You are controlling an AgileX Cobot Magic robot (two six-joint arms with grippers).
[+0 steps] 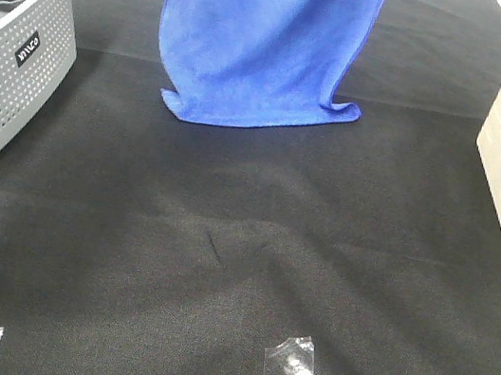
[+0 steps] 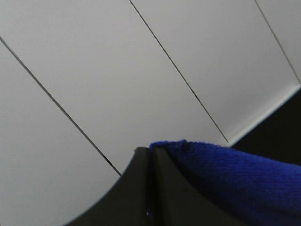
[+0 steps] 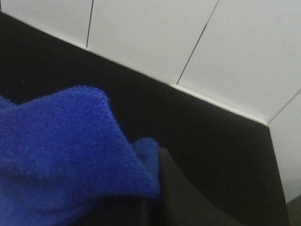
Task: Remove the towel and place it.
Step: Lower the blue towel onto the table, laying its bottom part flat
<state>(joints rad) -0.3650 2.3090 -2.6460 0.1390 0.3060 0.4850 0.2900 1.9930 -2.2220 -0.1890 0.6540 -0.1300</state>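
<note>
The towel (image 1: 265, 46) hangs upright as a broad royal-blue sheet, its top out of the high view. Its bottom hem touches the black mat (image 1: 218, 269) and bunches there in a small fold (the corner on my right kicks outward). Its fuzzy upper edge is pinched in my left gripper (image 2: 149, 153) and in my right gripper (image 3: 153, 202), both clamped tight.
</note>
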